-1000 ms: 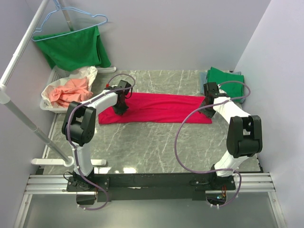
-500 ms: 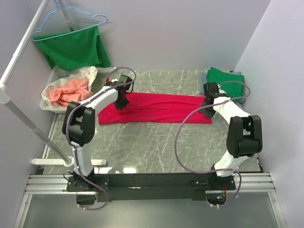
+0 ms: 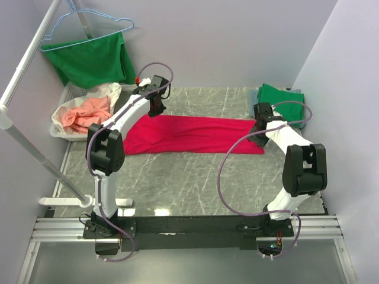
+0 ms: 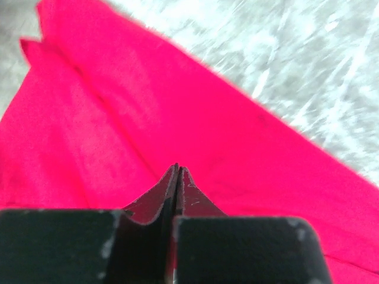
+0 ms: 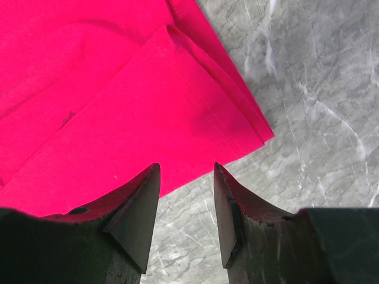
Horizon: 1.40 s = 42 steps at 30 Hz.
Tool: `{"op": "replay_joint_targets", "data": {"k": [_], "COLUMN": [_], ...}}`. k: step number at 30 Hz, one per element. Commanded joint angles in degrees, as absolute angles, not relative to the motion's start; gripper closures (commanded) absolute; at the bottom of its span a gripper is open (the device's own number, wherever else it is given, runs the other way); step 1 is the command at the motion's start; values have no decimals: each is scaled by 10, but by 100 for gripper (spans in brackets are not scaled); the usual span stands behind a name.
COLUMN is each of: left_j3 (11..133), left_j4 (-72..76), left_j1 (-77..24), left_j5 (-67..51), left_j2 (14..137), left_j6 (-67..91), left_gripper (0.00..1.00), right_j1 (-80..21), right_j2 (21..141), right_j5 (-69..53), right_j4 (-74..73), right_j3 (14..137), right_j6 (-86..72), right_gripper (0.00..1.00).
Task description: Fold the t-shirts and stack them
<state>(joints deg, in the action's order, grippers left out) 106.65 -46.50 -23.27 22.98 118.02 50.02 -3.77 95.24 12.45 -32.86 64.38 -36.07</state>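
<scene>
We see the red t-shirt (image 3: 195, 135) lying in a long band across the middle of the table (image 3: 195, 177), folded lengthwise; its hem corner shows doubled layers in the right wrist view. The left gripper (image 3: 155, 106) hangs over the shirt's far left corner; its fingers (image 4: 151, 204) are pressed tight together, with nothing between them, well above that corner, which lies on the table. The right gripper (image 3: 258, 129) sits at the shirt's right end; its fingers (image 5: 139, 207) stand spread with nothing between them, just above the near right corner and the bare stone beside it. Beyond the shirt's right end lies a folded green t-shirt (image 3: 283, 96); beyond its left end a basket (image 3: 57, 131) holds pink cloth (image 3: 86, 112); farther off that way a green cloth (image 3: 92, 59) hangs on a hanger (image 3: 89, 26).
</scene>
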Motion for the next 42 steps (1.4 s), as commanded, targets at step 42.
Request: {"op": "replay_joint_targets", "data": {"k": [42], "left_j3": [836], "left_j4": [-403], "left_j1": [-238], "left_j5": [186], "left_j2": [1122], "left_j6": [511], "left_gripper": [63], "right_j1": [-46], "right_j2": [924], "right_j5": [138], "right_j4": [-335], "right_j3": [639], "right_j6": [-350], "right_gripper": [52]}}
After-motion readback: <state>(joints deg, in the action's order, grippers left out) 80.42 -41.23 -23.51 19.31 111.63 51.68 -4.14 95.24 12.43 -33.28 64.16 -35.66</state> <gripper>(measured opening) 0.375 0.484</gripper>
